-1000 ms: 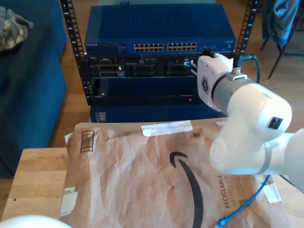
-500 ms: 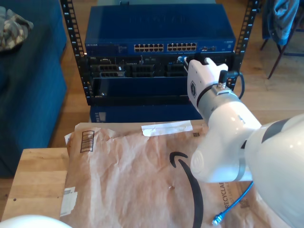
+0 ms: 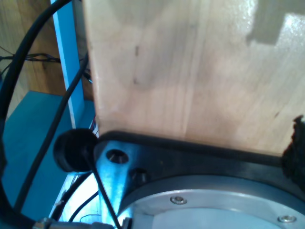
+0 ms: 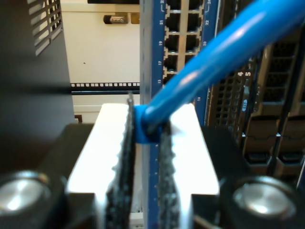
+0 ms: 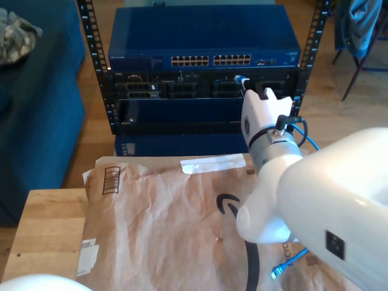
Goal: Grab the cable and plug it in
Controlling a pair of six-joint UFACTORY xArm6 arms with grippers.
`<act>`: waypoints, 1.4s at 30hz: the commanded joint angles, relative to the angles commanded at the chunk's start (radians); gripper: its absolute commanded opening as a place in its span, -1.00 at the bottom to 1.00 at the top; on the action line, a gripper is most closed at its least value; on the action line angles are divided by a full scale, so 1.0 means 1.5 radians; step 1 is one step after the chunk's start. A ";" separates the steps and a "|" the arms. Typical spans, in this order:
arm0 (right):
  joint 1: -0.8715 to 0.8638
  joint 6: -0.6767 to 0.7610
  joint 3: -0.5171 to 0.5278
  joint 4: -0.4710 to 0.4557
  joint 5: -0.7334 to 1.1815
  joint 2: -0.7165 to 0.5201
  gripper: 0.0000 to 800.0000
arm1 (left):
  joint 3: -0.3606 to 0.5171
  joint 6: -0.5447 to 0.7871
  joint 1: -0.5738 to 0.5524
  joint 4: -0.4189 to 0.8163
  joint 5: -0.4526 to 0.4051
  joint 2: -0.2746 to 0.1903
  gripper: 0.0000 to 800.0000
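Note:
The bright-blue cable is pinched between the ridged black pads of my second gripper, which is shut on it close to one end. In the second wrist view that end faces rows of ports on the blue switch. In the exterior view my second gripper is up against the black rack units under the blue switch, and the cable's held tip pokes out at the rack face. The cable's loose end with its plug lies on the brown mailer.
A crumpled brown paper mailer covers the wooden table. Black rack posts flank the switch. A blue couch is at the exterior view's left. The first wrist view looks at pale wood, black cables and a metal base.
The arm holding the cable turned, its gripper staying at about the same spot by the rack front, and now covers more of the mailer. The loose plug end slid slightly.

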 joint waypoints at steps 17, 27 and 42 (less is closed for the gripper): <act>0.001 -0.007 -0.124 0.147 -0.034 0.104 -1.00 | 0.000 0.000 0.000 0.000 0.000 0.000 1.00; 0.004 -0.008 -0.170 0.173 -0.069 0.148 -1.00 | 0.000 0.001 0.000 0.000 0.000 0.000 1.00; 0.018 -0.042 -0.269 0.218 -0.069 0.215 -1.00 | 0.000 0.001 0.000 0.000 0.000 0.000 1.00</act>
